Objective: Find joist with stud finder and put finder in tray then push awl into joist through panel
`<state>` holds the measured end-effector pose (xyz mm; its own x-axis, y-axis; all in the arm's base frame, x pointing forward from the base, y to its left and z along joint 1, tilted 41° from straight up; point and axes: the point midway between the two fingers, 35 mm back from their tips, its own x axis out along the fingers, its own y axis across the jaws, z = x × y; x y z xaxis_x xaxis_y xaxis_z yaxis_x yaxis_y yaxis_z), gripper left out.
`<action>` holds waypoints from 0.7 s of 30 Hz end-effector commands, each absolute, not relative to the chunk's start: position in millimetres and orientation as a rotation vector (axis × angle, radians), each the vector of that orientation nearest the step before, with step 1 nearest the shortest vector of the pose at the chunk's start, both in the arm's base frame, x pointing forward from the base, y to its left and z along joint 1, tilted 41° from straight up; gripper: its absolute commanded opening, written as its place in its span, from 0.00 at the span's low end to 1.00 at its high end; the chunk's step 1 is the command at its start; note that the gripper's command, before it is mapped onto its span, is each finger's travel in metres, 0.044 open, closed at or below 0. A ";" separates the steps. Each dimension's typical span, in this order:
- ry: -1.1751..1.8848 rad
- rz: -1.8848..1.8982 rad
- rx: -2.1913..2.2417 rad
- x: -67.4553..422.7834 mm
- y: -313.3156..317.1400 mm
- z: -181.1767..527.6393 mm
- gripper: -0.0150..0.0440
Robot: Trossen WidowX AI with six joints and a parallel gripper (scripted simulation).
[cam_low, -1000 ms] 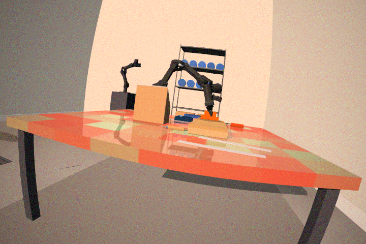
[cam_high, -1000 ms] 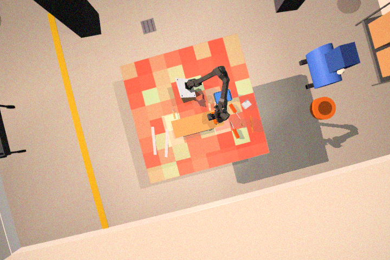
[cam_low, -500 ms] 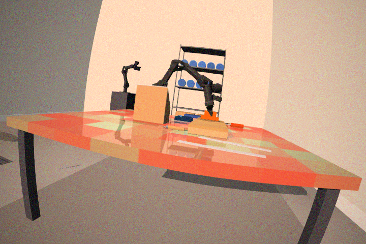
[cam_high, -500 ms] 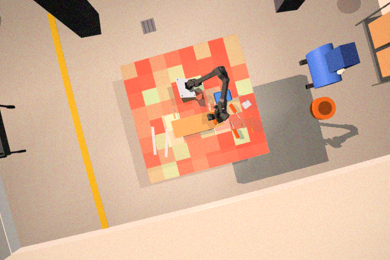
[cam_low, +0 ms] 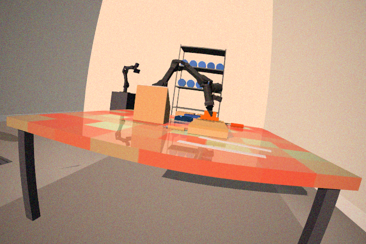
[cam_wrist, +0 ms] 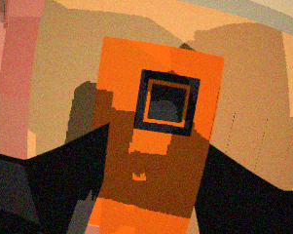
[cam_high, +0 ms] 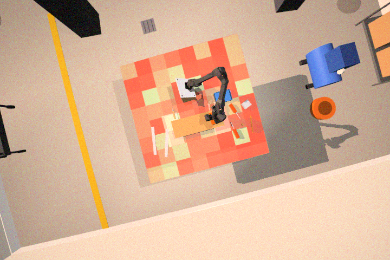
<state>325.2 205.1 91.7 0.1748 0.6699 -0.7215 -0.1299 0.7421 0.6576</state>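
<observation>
1. Clamped partway shut on the orange stud finder [cam_wrist: 153,150], gripper [cam_wrist: 149,175] pointing straight down, dark fingers pressed against both long sides of the body.
2. Held the stud finder flat on, or just above, the tan floor panel [cam_high: 189,124], at the panel's 3 o'clock end in the top view; contact not certain from these views.
3. Showed a dark square window [cam_wrist: 167,101] on the finder's face, unlit as far as could be told.
4. Judged the step as the scanning step: joist not yet located, no hole made in the visible panel.
5. Left the blue tray [cam_high: 227,94] just beyond the panel toward 1 o'clock; several orange-handled tools [cam_high: 234,109] lay toward 3 o'clock, and which one was the awl could not be told.
6. Judged the next move as a slow, level sweep along the panel toward 9 o'clock, watching the window, then a carry to the tray.
</observation>
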 end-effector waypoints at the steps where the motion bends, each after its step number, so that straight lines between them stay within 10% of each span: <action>1: 1.282 0.604 0.512 325.5 200.0 86.1 0.25; 21: 1.283 0.602 0.511 329.3 177.2 65.7 0.25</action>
<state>329.3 181.3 70.4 0.1748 0.6682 -0.7232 -0.1303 0.7437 0.6557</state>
